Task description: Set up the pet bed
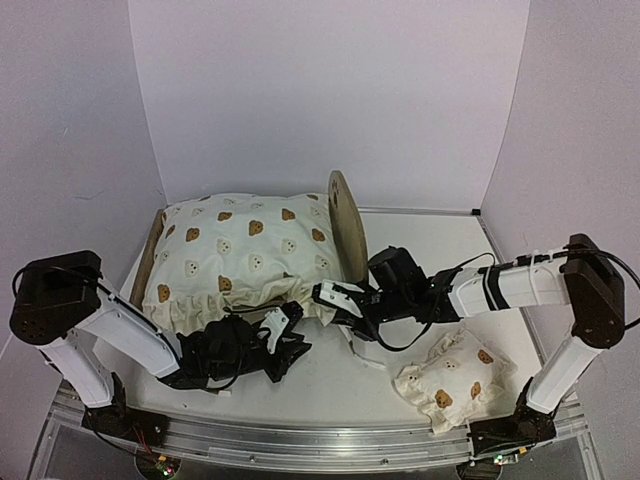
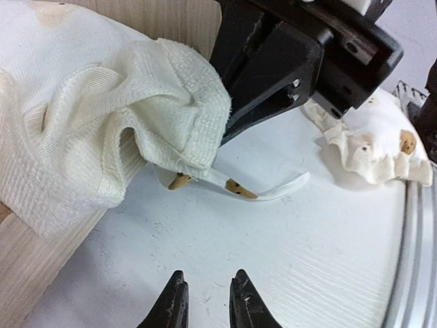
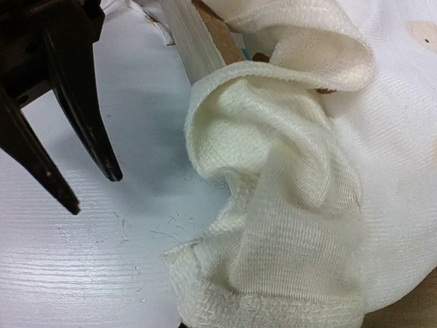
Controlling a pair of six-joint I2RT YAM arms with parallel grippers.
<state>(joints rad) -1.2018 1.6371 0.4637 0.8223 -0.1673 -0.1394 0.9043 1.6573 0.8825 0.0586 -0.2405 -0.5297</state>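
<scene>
One pet bed (image 1: 347,230) stood left of centre on the counter (image 1: 330,385), under a bear-print cushion (image 1: 245,255). Beside it, the left end effector (image 2: 208,294) was slightly parted and empty; the right end effector (image 1: 325,293) was closed at the cushion's edge.

Bare table (image 1: 335,392) lies open between the cushion (image 1: 245,255) and the small pillow (image 1: 455,380). The right gripper (image 1: 322,293) and a loose tie (image 2: 278,190) crowd the cushion's near corner.
</scene>
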